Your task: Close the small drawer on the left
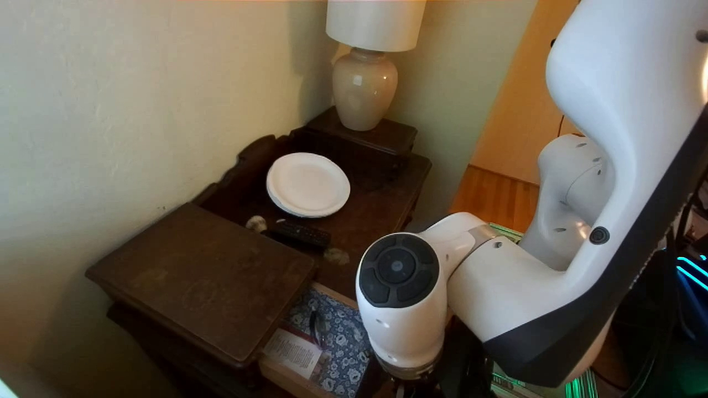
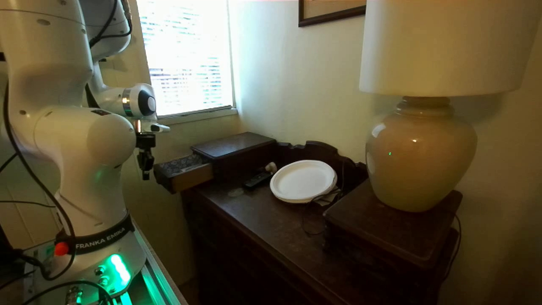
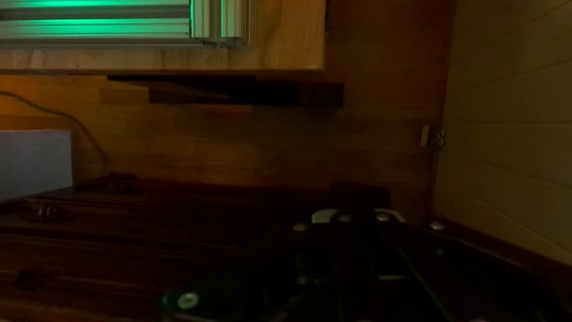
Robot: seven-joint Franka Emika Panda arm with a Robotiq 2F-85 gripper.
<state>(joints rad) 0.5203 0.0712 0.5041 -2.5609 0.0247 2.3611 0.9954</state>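
Nearest, at the right of an exterior view, a white jointed robot arm [image 1: 514,282] is bent down from the upper right corner, folded back at lower right, and ended in a wrist held upright at bottom centre. Its black gripper [image 2: 145,174] is pointed straight down at the left of an exterior view; in the dim wrist view, its two sides appear drawn narrowly together. Just beside the gripper, a small shallow dark-brown wooden drawer [image 1: 345,331], lined in blue-grey flowered print, is extended at bottom centre of an exterior view from under a flat dark-brown wooden top [image 1: 199,282]. A white printed card [image 1: 293,354] is laid inside. Farther back, mid-frame, a slim black remote control [image 1: 304,235] and stacked round white plates [image 1: 308,184] are set on a dark wooden dresser [image 1: 381,207]. At top centre, a glossy beige ceramic lamp [image 1: 365,88] is seen.
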